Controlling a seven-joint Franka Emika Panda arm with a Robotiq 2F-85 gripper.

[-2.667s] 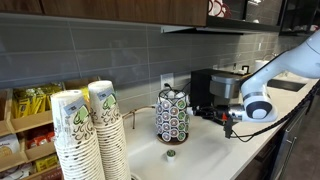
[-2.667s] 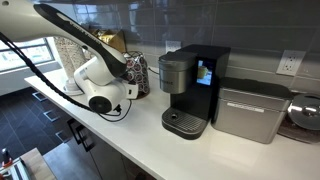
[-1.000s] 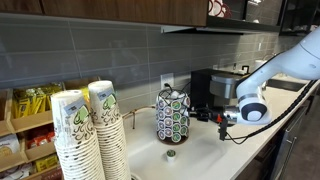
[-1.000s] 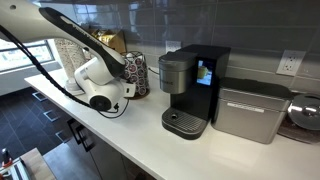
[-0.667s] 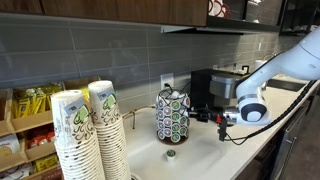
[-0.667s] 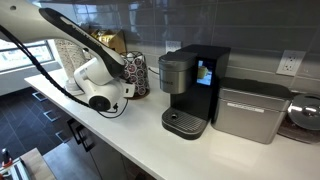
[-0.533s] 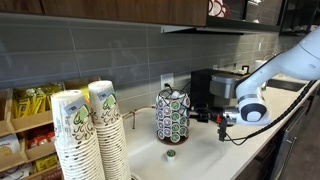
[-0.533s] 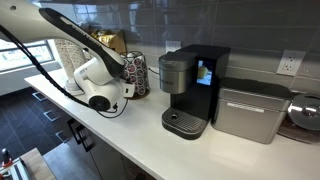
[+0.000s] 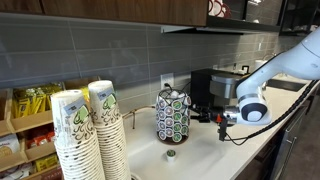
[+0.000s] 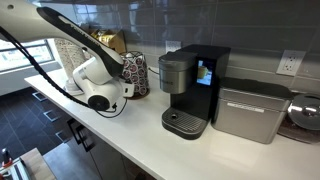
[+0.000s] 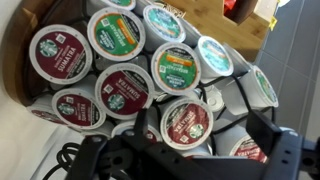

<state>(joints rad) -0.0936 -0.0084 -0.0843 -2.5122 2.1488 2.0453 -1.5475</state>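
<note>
Gripper [image 9: 208, 116] is hanging out right next to the pod rack [image 9: 172, 115] in an exterior view. It's pointing sideways at the rack's right flank, very close, but I can't tell from here if it's touching. The rack is standing upright on the white counter [image 9: 205, 152], with a loose pod [image 9: 170, 153] lying just in front of its base. Two stacks of paper cups [image 9: 85, 130] are filling the foreground, and a black coffee maker [image 9: 204, 86] is sitting behind the arm.

From the opposite side, the bulky white wrist [image 10: 98, 86] is blocking most of the action. The rack [image 10: 136, 72] is peeking out behind it, between the wrist and the coffee maker [image 10: 190, 85], and the fingers themselves are hiding. A metal box [image 10: 250, 110] is sitting on the coffee maker's far side, and a black cable [image 10: 55, 80] is trailing along the counter.

Wrist view is the good one – it's staring straight at the rack's foil-topped pods [image 11: 120, 35], with green, orange and dark red lids all facing the camera. The gripper [image 11: 188, 158] is coming in from the bottom edge with its jaws standing wide apart and holding nothing, and a dark red pod [image 11: 185, 122] is sitting in the rack just beyond the gap between them.
</note>
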